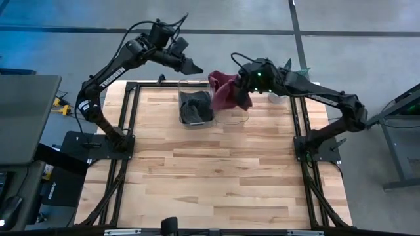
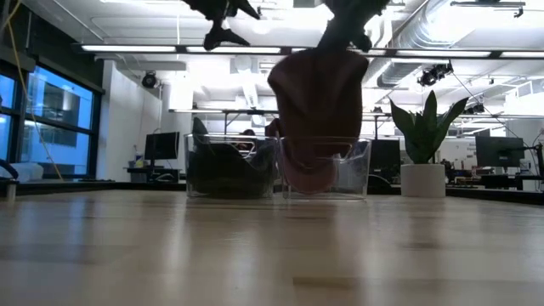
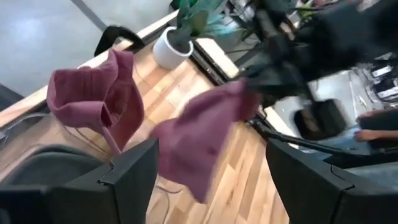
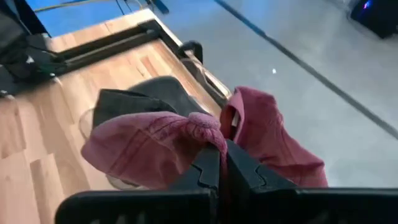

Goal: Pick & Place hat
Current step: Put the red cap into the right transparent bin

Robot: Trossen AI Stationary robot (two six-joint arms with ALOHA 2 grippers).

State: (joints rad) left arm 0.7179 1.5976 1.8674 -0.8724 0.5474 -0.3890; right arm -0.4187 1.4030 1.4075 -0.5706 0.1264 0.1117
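A maroon hat [image 1: 226, 93] hangs from my right gripper [image 1: 243, 87], which is shut on it above the far side of two clear bins. The left bin [image 1: 195, 103] holds a dark hat [image 1: 195, 109]. The right bin [image 1: 234, 118] stands beside it, and in the low view the maroon hat's lower end [image 2: 306, 170] shows through this bin's wall. My left gripper [image 1: 194, 67] hovers open and holds nothing, above the table's far edge behind the left bin. Its wrist view looks at the maroon hat [image 3: 99, 99] between its spread fingers. My right gripper pinches a bunched fold of the maroon hat's cloth [image 4: 208, 134] between its two shut fingers [image 4: 239, 168]. The fingers slant down from the table's right side. The hat droops on both sides of the fingers and hangs slack below them [image 2: 319, 102], clear of the table.
A white pot with a green plant [image 1: 279, 97] stands at the table's far right, close behind my right arm. Black frame rails [image 1: 134, 124] run along both sides of the wooden table. The near half of the tabletop [image 1: 216, 183] holds free room.
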